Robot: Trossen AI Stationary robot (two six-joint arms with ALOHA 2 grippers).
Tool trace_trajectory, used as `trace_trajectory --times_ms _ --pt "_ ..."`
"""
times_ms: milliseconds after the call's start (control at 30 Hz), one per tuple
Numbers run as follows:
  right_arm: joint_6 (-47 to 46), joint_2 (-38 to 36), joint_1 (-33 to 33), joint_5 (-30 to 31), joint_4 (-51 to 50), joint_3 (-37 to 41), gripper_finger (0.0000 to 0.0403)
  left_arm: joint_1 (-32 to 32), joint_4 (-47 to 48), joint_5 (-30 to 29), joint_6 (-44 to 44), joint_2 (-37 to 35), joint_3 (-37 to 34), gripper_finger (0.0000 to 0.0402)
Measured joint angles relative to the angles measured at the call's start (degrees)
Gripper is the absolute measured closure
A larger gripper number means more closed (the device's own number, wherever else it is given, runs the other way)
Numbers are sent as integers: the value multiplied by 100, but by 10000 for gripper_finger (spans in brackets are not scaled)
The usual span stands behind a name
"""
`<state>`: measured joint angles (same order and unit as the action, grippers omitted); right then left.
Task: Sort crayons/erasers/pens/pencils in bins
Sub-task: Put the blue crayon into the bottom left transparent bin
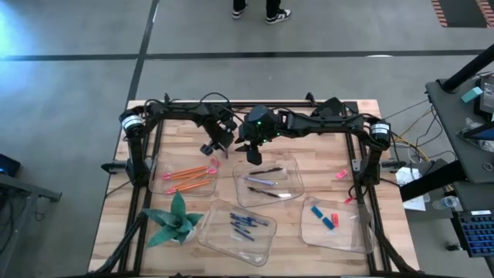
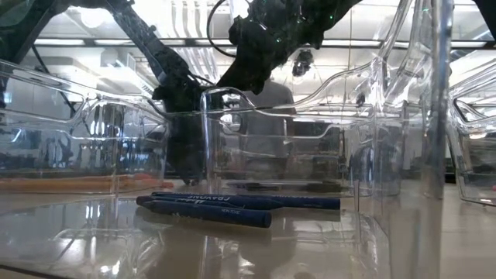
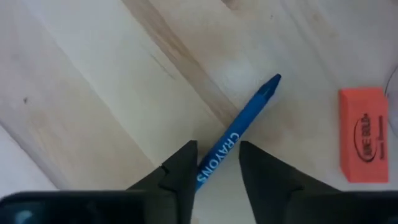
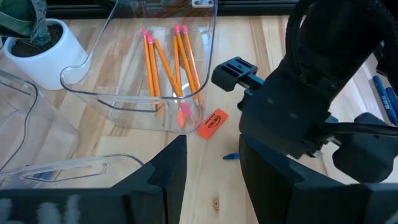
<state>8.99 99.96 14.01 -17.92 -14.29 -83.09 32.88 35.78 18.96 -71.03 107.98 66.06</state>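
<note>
My left gripper [image 1: 210,147] is low over the table by the far right corner of the pencil bin [image 1: 185,176]. It is open, and its fingers stand on either side of a blue crayon [image 3: 239,127] that lies on the wood; I see a gap beside the crayon. An orange eraser [image 3: 362,134] lies next to it, also in the right wrist view [image 4: 212,122]. Orange pencils [image 4: 168,56] lie in their bin. My right gripper [image 1: 253,154] hangs open and empty above the far edge of the pen bin [image 1: 268,181].
A crayon bin [image 1: 237,228] with blue crayons [image 2: 232,205] and an eraser bin [image 1: 333,224] stand at the near side. Two pink erasers [image 1: 341,174] lie loose on the right. A green potted plant [image 1: 174,220] stands near left. A person stands beyond the table.
</note>
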Motion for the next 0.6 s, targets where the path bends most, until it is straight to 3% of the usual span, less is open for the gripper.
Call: trace_trajectory --times_ms 333,600 --pt "0 0 0 0 -2 0 266 -9 -23 -122 1178 0 2 389" --pt "0 0 -1 -1 -2 0 266 -7 115 -160 1381 -56 0 397"
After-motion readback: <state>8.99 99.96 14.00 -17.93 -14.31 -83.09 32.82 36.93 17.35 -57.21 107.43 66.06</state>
